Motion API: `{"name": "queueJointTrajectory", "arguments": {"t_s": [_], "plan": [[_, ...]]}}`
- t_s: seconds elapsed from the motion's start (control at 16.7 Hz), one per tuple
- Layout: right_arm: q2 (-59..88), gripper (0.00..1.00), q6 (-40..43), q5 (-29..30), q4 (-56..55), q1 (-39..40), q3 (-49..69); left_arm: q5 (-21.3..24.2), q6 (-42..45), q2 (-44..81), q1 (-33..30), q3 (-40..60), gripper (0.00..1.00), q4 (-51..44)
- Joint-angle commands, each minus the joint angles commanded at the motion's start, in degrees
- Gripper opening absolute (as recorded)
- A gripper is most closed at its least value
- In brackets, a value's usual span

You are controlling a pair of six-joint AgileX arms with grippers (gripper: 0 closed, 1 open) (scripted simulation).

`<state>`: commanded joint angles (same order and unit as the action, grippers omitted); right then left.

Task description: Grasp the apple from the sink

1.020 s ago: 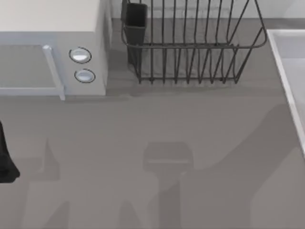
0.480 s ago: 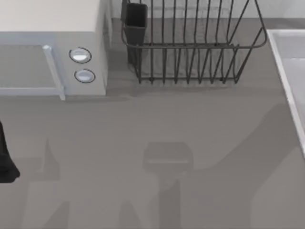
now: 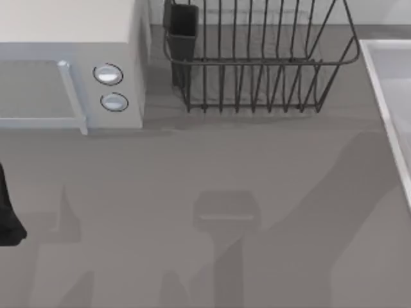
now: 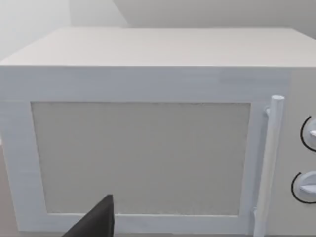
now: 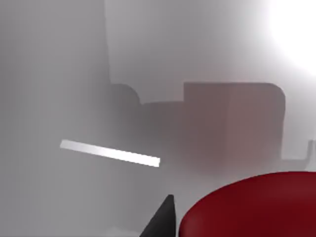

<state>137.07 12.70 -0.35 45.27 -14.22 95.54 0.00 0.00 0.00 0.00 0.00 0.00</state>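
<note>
Inside the sink (image 5: 148, 59), the apple (image 5: 252, 207) sits just beside a right gripper finger (image 5: 160, 219); grip can't be told. On the counter (image 3: 212, 173), the arm's shadow has shifted left. Left arm (image 3: 8, 212) stays parked at left.

From above you look straight down on the grey table (image 3: 212, 186), with the white box-shaped microwave (image 3: 70, 64) at its far left, the dark wire dish rack (image 3: 257, 61) at the back and the pale rim of the light grey sink (image 3: 385, 102) at the right edge. Your left wrist camera faces the microwave's door (image 4: 140, 158) from close by, so these two views share it. Your right wrist camera sits very near the glossy red apple (image 5: 252, 207) against the sink's pale wall (image 5: 163, 54).
</note>
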Motion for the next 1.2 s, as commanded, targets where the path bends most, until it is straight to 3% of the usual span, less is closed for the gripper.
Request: {"name": "queueJointTrajectory", "arguments": {"t_s": [0.66, 1.2], "plan": [[-7.97, 0.0, 0.29, -0.1, 41.67, -0.2, 32.13, 0.0, 0.0, 0.0, 0.0, 0.0, 1.0, 0.0], [-9.8, 0.0, -0.65, -0.13, 44.9, 0.8, 34.64, 0.0, 0.0, 0.0, 0.0, 0.0, 1.0, 0.0]]}}
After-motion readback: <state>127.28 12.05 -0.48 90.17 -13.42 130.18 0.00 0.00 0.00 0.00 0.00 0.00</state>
